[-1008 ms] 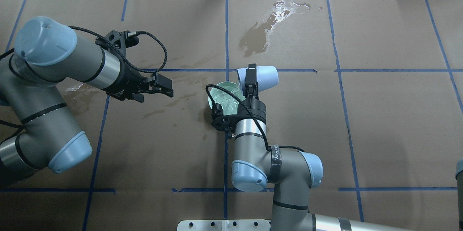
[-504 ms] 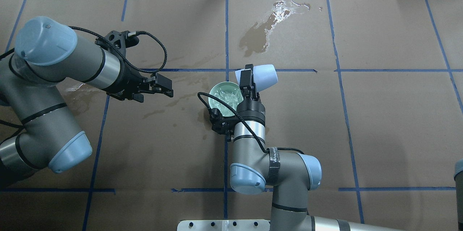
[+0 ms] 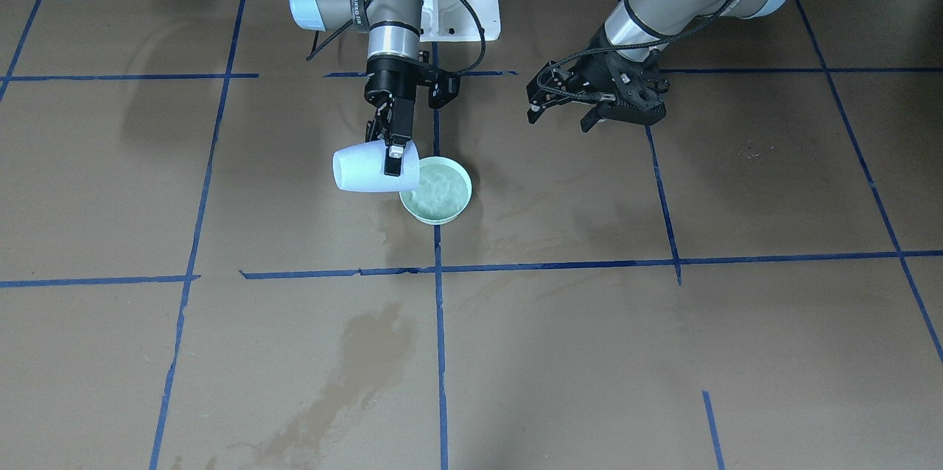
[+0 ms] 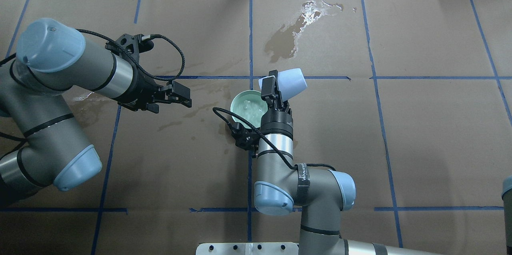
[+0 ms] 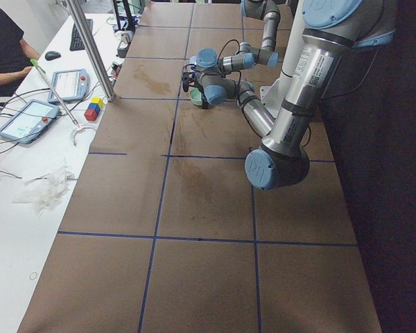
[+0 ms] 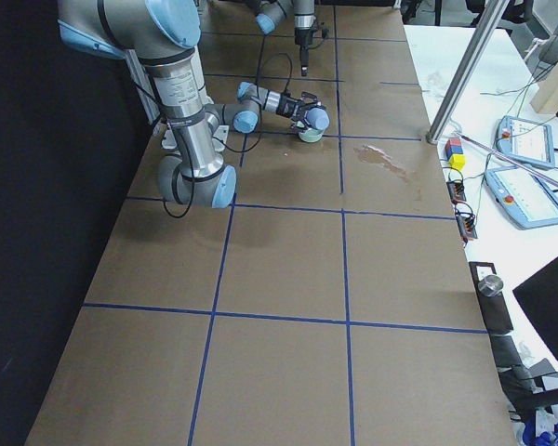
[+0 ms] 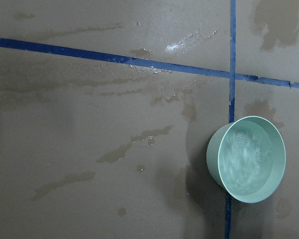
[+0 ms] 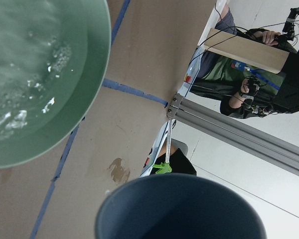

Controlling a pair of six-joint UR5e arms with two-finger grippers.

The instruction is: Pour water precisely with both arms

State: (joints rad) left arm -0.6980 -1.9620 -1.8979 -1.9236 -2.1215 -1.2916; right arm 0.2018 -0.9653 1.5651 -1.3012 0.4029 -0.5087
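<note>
Right claw (image 4: 273, 87): closed on the pale-blue tapered plastic cup (image 4: 290, 82), one finger over its wall near the mouth.
Cup: raised and tipped almost onto its side, with the mouth at the rim of the mint-green round bowl (image 4: 237, 105).
Water (image 3: 439, 188): rippling in the bowl, which stands midway between the short ends of the brown paper-covered worktop (image 4: 420, 127), about halfway from the robot's edge to the far edge. I see no stream from the cup.
Left claw (image 4: 183, 95): parted and empty, hanging well apart from the bowl on the side toward the robot's left end.
Step in hand: probably the last of the pour.
Doing it well: roll your wrist slowly and hold the lip over the bowl's inside, not its rim. Let the drips finish before you right the cup, then tip it back without swinging sideways.
Watch for: the wet spill stain (image 4: 288, 39) by the far edge. A lip that strays outside would add another.
</note>
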